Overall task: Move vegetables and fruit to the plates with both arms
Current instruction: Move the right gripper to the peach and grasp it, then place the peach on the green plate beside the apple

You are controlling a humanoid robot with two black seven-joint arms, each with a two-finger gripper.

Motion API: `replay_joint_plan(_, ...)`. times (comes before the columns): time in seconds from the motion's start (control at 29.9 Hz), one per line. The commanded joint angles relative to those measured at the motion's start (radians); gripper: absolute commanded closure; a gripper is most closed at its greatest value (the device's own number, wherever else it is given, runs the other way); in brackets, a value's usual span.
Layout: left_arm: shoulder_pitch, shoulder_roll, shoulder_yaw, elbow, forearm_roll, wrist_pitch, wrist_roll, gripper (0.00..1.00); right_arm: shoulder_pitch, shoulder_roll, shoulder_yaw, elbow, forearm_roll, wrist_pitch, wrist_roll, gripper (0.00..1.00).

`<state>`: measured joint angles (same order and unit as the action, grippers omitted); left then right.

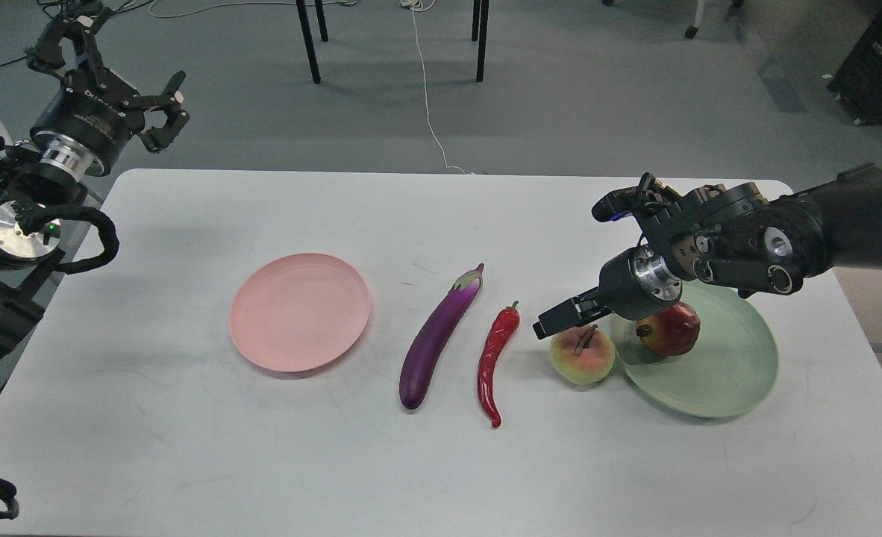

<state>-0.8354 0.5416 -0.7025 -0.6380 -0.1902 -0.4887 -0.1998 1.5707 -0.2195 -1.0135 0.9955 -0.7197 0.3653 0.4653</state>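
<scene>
Nearest on the smooth white table [187, 462] lie the curved glossy red chili pepper [495, 362] and, just beside it on the side away from the right gripper [560, 319], the long shiny purple eggplant [436, 339] with its pale grey-green cap pointing away. The right gripper's dark fingers point left, just above and behind the round yellow-pink peach [581, 358], whose brown twig stem rises toward them; whether its jaws are parted or closed I cannot tell. Just right of the peach, under the gripper's silver wrist ring, the dark red pomegranate [671, 330] sits on the matte pale green plate [732, 373]. The matte pink plate [299, 312] lies empty, well left of the eggplant. Farthest, the left gripper [159, 112] hangs beyond the table's far left corner, fingers spread apart, holding nothing.
</scene>
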Motion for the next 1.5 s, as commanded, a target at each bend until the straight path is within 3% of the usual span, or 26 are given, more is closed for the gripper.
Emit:
replay_joint_plan(0.0, -0.001, 0.0, 0.0, 0.0, 0.0, 0.0, 0.0, 0.02, -0.003, 0.002, -0.022, 0.012, -0.006, 0.0, 0.0, 0.05)
replay_joint_plan(0.3, -0.001, 0.008, 0.0, 0.0, 0.0, 0.0, 0.0, 0.02, -0.011, 0.04, -0.031, 0.015, -0.004, -0.008, 0.006, 0.1)
replay_joint_plan(0.5, -0.001, 0.009, 0.0, 0.0, 0.0, 0.0, -0.001, 0.02, -0.004, 0.049, -0.033, 0.018, -0.004, -0.006, 0.009, 0.36)
replay_joint_plan(0.6, -0.001, 0.009, 0.0, 0.0, 0.0, 0.0, -0.001, 0.02, 0.009, 0.048, -0.027, 0.023, 0.0, -0.008, 0.01, 0.43)
replay_joint_plan(0.73, -0.001, 0.009, 0.0, 0.0, 0.0, 0.0, -0.001, 0.02, 0.078, 0.028, -0.008, 0.057, 0.016, -0.011, 0.013, 0.43)
replay_joint_plan(1.04, -0.001, 0.032, 0.0, -0.017, 0.0, 0.0, 0.0, 0.02, 0.18, -0.25, -0.034, 0.271, -0.058, -0.008, 0.013, 0.43)
replay_joint_plan(1.24, -0.001, 0.031, 0.0, -0.028, 0.0, 0.0, -0.003, 0.02, 0.146, -0.415, -0.04, 0.278, -0.109, -0.003, 0.013, 0.42)
replay_joint_plan(1.47, -0.001, 0.032, -0.002, -0.029, 0.0, 0.0, -0.001, 0.02, 0.083, -0.449, -0.053, 0.25, -0.216, -0.005, 0.013, 0.41)
